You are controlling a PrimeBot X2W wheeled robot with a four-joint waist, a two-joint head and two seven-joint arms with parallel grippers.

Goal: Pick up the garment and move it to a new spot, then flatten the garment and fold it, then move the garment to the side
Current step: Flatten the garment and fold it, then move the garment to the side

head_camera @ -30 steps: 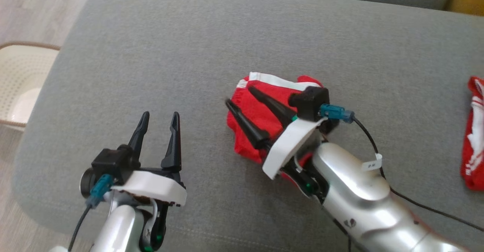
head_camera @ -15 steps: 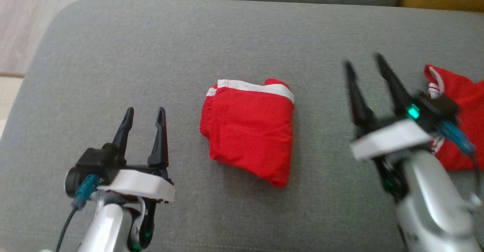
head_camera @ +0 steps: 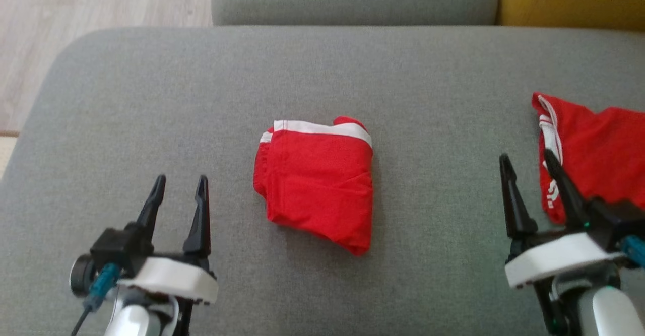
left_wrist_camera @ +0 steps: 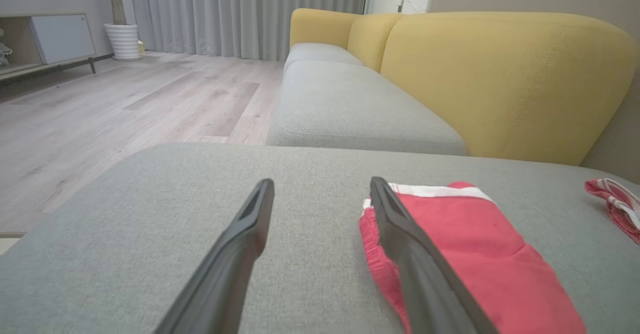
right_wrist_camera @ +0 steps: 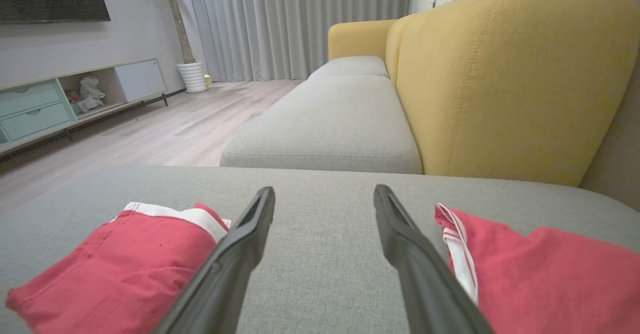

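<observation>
A red garment (head_camera: 317, 182) with a white band lies folded into a compact rectangle on the grey cushion (head_camera: 322, 74), mid-view from the head. It also shows at the right in the left wrist view (left_wrist_camera: 475, 254) and at the lower left in the right wrist view (right_wrist_camera: 115, 269). My left gripper (head_camera: 180, 181) stands open at the lower left, apart from the garment, nothing between its fingers. My right gripper (head_camera: 527, 158) is open at the lower right, away from the folded garment, its right finger in front of a second red cloth.
A second red cloth with white stripes (head_camera: 589, 149) lies folded at the cushion's right edge. Yellow sofa backrest (right_wrist_camera: 515, 73) runs behind. Another grey seat cushion (left_wrist_camera: 350, 108) lies beyond. Wooden floor (head_camera: 75, 23) is off the cushion's left.
My right gripper has lifted off the folded garment and drawn back to the lower right. The head camera has shifted, so the whole scene sits differently. The left gripper stays open.
</observation>
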